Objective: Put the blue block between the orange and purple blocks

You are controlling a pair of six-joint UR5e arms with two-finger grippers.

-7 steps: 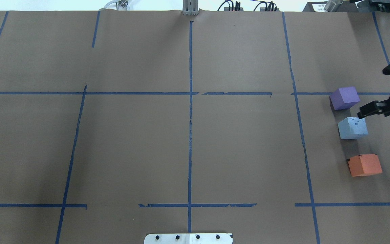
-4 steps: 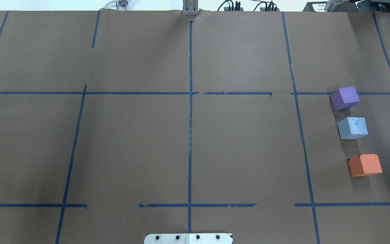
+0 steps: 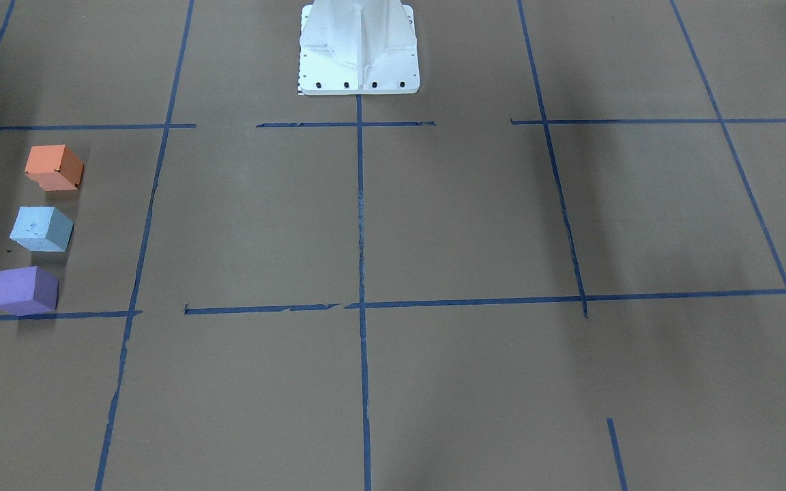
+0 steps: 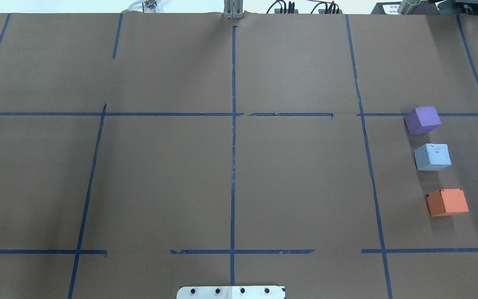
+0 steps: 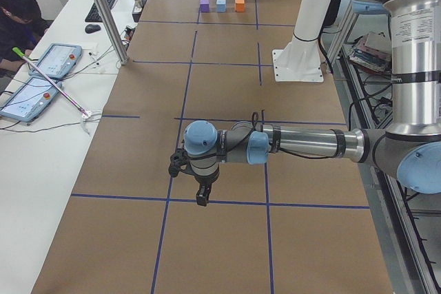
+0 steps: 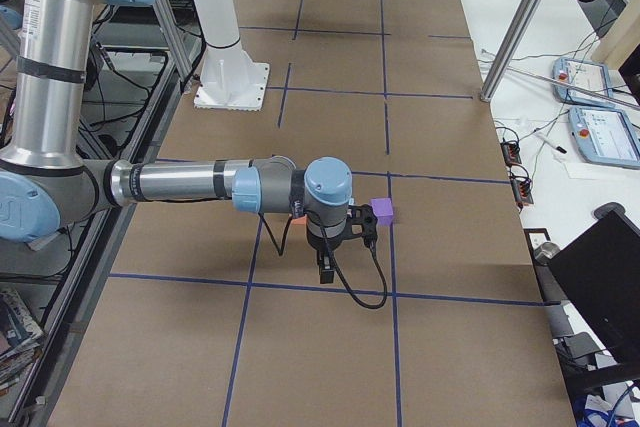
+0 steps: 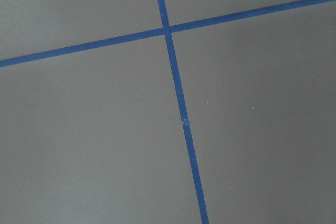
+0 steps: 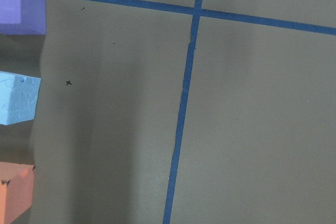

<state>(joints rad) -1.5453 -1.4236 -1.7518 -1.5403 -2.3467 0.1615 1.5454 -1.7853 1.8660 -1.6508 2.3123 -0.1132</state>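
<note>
The pale blue block [image 4: 432, 156] rests on the table in a row between the purple block [image 4: 423, 119] and the orange block [image 4: 447, 202], apart from both. The same row shows in the front view: orange [image 3: 53, 167], blue [image 3: 41, 228], purple [image 3: 25, 290]. The right wrist view catches all three at its left edge, with the blue block [image 8: 16, 98] in the middle. My right gripper [image 6: 325, 269] shows only in the right side view, beside the purple block [image 6: 381, 211]. My left gripper [image 5: 200, 194] shows only in the left side view, far from the blocks. I cannot tell whether either is open or shut.
Brown paper with blue tape lines [image 4: 233, 137] covers the table. The white robot base [image 3: 359, 48] stands at the near middle edge. A side desk with tablets [image 5: 41, 77] and a metal pole [image 5: 103, 12] lies along the operators' side.
My right gripper, open beside the purple and blue blocks at the overhead view's right edge a second ago, has moved out of that view to the right. The blocks have not moved.
</note>
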